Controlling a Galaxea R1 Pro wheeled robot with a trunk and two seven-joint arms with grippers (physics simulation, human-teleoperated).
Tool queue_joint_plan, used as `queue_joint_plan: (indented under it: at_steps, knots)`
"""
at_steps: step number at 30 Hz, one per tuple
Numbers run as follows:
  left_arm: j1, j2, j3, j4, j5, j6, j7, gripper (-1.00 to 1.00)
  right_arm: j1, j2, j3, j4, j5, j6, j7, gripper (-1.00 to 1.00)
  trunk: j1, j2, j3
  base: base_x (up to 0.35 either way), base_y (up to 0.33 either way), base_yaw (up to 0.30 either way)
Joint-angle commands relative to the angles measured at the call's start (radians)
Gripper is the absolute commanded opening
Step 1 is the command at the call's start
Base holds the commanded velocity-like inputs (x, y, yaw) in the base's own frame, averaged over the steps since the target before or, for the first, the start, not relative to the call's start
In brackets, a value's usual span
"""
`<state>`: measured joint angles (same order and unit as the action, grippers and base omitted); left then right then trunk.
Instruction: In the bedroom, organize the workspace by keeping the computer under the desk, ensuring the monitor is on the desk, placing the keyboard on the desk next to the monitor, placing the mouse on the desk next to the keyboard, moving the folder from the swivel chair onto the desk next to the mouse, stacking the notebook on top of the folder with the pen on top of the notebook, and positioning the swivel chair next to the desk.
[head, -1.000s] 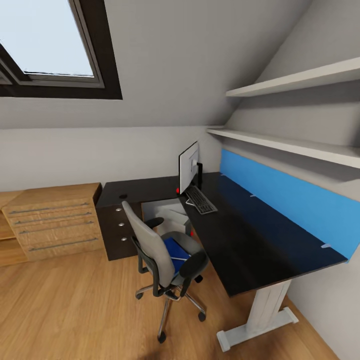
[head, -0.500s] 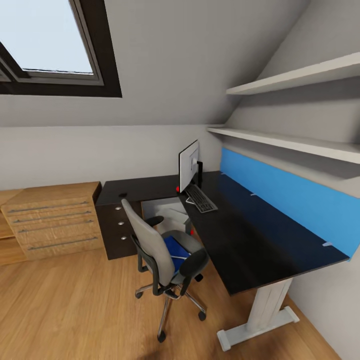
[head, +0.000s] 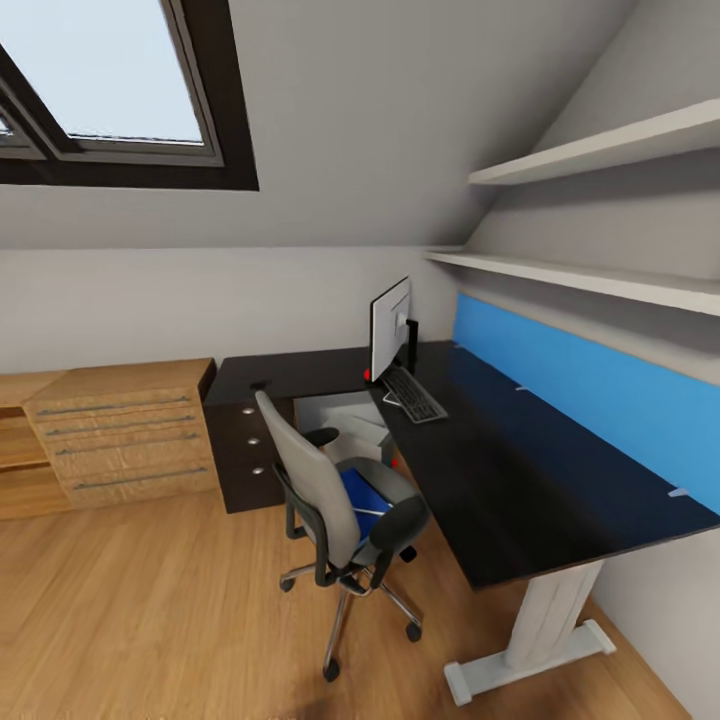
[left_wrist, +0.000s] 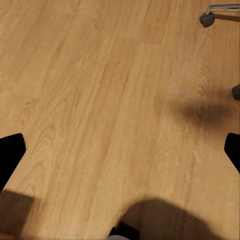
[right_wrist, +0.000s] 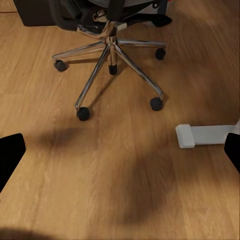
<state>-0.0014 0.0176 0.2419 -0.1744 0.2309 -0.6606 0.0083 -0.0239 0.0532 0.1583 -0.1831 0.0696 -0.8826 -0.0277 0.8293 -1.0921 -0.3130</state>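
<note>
- The folder (head: 362, 497) lies flat on the seat of the swivel chair (head: 335, 495), a blue sheet between the armrests. I think it lies there because nobody has carried it to the desk yet.
- The chair stands just beside the near edge of the desk (head: 500, 470), its back turned to me, so the seat is partly hidden.
- On the desk, the monitor (head: 390, 327) stands upright at the far corner, and the keyboard (head: 412, 394) lies just in front of it. These two look already placed as the task asks.
- A small dark thing on the left wing of the desk may be the mouse; it is too small to tell.
- A grey box under the desk, behind the chair, is probably the computer (head: 345, 415).
- The head view gives the whole room with the dresser (head: 120, 430) at the left. The right wrist view shows instead the chrome base of the chair and the white foot of the desk (right_wrist: 205, 135) on the floor (right_wrist: 120, 190).
- My right gripper (right_wrist: 120, 155) and left gripper (left_wrist: 120, 150) both point down at the floor, fingers spread wide, holding nothing.
</note>
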Motion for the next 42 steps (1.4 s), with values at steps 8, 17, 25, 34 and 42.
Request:
queue_joint_plan:
  at_steps: [8, 17, 25, 34, 42]
  knots:
    - [0.000, -0.001, -0.006, 0.000, 0.007, -0.002, 0.001, 1.00, -0.001, 0.000, -0.002, 0.000, 0.007, -0.002, -0.003, 1.00, 0.031, -0.057, -0.028, 0.000, 0.000, 0.270]
    - [0.000, -0.001, -0.006, 0.000, 0.007, -0.002, 0.001, 1.00, -0.001, 0.000, -0.001, 0.001, 0.007, -0.002, -0.006, 1.00, 0.065, -0.120, -0.060, 0.000, 0.000, 0.269]
    - [0.000, -0.002, -0.007, 0.000, 0.005, -0.002, 0.045, 1.00, 0.000, -0.001, -0.002, 0.001, 0.007, -0.001, -0.005, 1.00, 0.096, -0.176, -0.089, 0.000, 0.000, 0.255]
    - [0.000, -0.001, -0.007, 0.000, 0.002, -0.002, 0.061, 1.00, 0.000, -0.003, -0.002, -0.001, 0.008, -0.002, -0.005, 1.00, 0.130, -0.239, -0.119, -0.025, 0.000, 0.039]
    - [0.000, -0.001, -0.007, 0.000, 0.002, -0.002, 0.061, 1.00, 0.000, -0.003, -0.002, -0.001, 0.008, -0.002, -0.005, 1.00, 0.161, -0.295, -0.144, -0.148, 0.016, 0.001]
